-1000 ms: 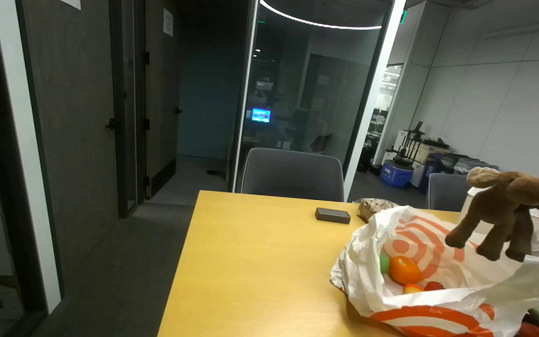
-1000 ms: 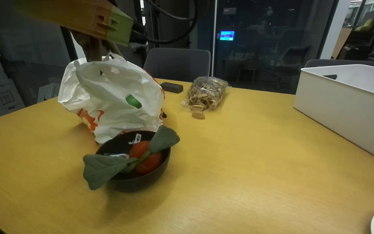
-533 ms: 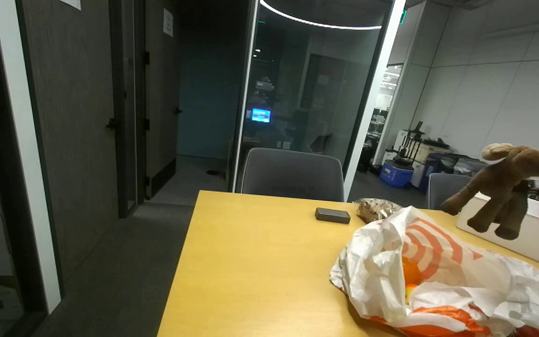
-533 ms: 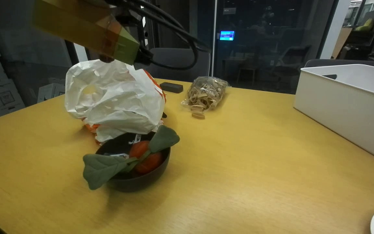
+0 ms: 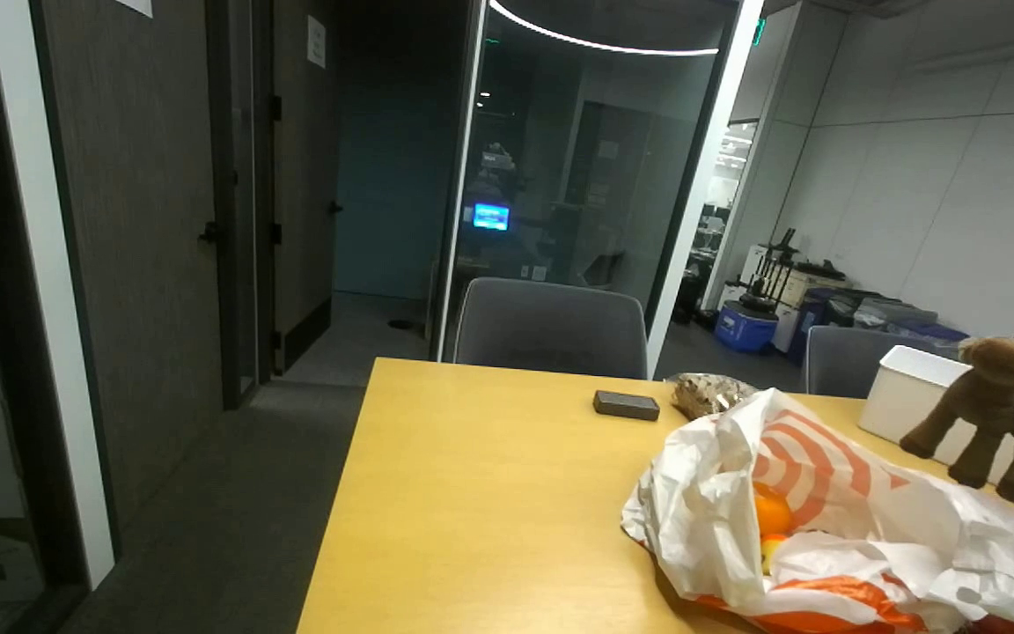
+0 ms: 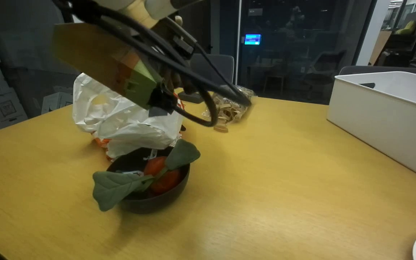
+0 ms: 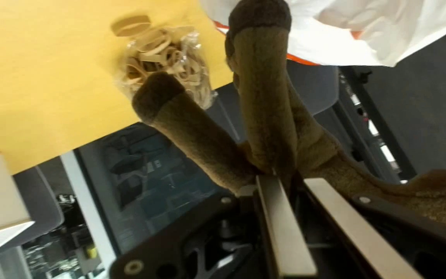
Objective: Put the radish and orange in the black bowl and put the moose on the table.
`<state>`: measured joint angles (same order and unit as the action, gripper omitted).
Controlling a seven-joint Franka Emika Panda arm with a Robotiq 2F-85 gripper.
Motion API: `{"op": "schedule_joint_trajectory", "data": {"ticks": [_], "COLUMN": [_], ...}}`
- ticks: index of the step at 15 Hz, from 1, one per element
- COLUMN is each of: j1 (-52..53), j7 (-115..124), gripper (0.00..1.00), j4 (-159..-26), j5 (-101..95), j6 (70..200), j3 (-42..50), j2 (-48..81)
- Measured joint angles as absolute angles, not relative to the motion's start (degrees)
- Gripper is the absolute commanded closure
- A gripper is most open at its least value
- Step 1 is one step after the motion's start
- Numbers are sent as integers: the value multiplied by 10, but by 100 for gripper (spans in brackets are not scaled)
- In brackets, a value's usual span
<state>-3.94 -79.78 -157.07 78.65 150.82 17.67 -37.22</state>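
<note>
Brown, plush, tube-legged, the moose (image 7: pixel 268 124) hangs gripped in the tool (image 7: pixel 290 181) near the crinkled bag (image 5: pixel 859 506).

Both exterior views across table (image 6: pixel 284 180)

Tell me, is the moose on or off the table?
Off: in the wrist view, the gripper holds the moose up in the air, clear of the table.

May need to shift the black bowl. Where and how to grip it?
Likely the near rim of the black bowl in an exterior view, between the two leaves of the radish, straddled from above, one jaw inside, one out: the bowl stands upright, open-topped, leaves overhang elsewhere, and the white bag hides part of the far rim. The gripper must release the moose first.
</note>
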Motion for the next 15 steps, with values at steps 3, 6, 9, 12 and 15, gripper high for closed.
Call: {"op": "schedule_joint_trajectory", "data": {"ticks": [3,6,9,12,15], "j1": [-53,-58,-56,-54,-57], "j7": [-781,-765,-762,-762,-717], "gripper": [97,97,97,97,97], "j4": [-1579,-1580,-1577,-1560,-1531], "j5": [806,836,888,945,958], "j6": [1588,1675,1769,1856,1936], "j3": [172,163,145,117,73], "j2": [-371,-367,-347,-304,-243]}}
